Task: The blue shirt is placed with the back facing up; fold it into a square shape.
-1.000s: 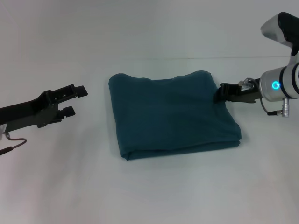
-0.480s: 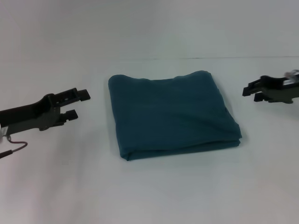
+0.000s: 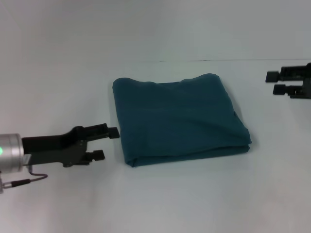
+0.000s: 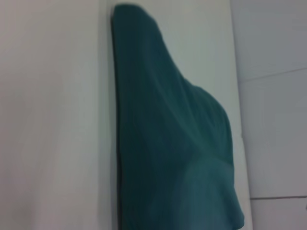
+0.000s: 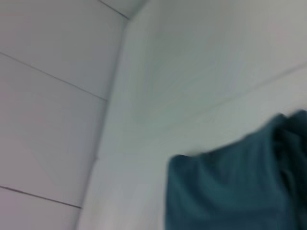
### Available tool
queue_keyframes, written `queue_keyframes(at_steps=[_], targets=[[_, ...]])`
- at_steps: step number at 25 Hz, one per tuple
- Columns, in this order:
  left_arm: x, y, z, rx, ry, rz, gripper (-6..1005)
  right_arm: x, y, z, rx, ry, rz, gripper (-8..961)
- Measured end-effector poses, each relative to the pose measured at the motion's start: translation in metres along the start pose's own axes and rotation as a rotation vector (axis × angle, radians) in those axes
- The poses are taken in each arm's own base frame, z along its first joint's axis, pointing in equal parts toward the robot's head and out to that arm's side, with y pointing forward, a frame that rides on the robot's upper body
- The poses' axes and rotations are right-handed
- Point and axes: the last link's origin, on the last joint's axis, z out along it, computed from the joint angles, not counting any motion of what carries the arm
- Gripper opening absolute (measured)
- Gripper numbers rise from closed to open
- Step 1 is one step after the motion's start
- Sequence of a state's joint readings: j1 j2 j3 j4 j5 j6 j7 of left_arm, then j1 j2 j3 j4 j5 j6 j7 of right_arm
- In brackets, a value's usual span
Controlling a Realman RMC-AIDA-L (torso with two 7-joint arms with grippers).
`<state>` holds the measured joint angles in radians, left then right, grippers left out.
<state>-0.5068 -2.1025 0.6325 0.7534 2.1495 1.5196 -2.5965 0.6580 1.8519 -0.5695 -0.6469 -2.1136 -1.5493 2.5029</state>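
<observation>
- Broadly, the plain white tabletop fills the head view, with nothing on it but the garment.
- At its centre lies the dark teal-blue cotton shirt, already folded into a thick, roughly square bundle; its stacked edges show along the 6 o'clock side, its rounded fold toward 12 o'clock.
- From 9 o'clock comes the left black end effector, fingers apart, tips just beside the bundle's near-left corner and not visibly touching it. The shirt lies toward 3 o'clock from it, so this arm is the nearer one.
- At 2 o'clock sits the right black end effector, fingers apart too, well clear of the cloth and cut off by the frame edge.
- Judging by the shape, the fold looks nearly finished; any further tidying would probably fall to the left arm.
- Hidden: no lettering shows, and the layers inside the bundle cannot be counted. Neither wrist view shows its own fingers.
</observation>
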Motion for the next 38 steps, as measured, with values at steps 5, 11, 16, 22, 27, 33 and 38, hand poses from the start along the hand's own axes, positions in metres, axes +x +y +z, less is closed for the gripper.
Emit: queue_keyframes(at_steps=[5,11,16,22,27,33,38], targets=[[-0.006,0.0,0.018,0.023,-0.025,-0.032,949,-0.003,0.007,-0.005,-0.047,-0.007,-0.021,604],[-0.008,-0.003,0.041,0.074,-0.033,-0.062,949,-0.005,0.008,-0.005,-0.056,-0.015,-0.006,849],[-0.005,-0.009,0.049,0.093,0.022,-0.091,950,-0.004,0.005,-0.008,-0.063,-0.032,0.01,890],[-0.006,-0.008,0.06,0.098,0.012,-0.096,940,-0.004,0.005,-0.01,-0.071,-0.048,0.02,889],[-0.005,-0.004,0.067,0.1,0.008,-0.084,912,-0.004,0.004,-0.011,-0.072,-0.054,0.024,889],[-0.006,-0.003,0.07,0.107,-0.001,-0.073,845,-0.003,0.002,-0.012,-0.074,-0.059,0.03,888],[-0.005,-0.004,0.069,0.11,0.002,-0.074,738,-0.003,0.001,-0.014,-0.079,-0.069,0.041,888]])
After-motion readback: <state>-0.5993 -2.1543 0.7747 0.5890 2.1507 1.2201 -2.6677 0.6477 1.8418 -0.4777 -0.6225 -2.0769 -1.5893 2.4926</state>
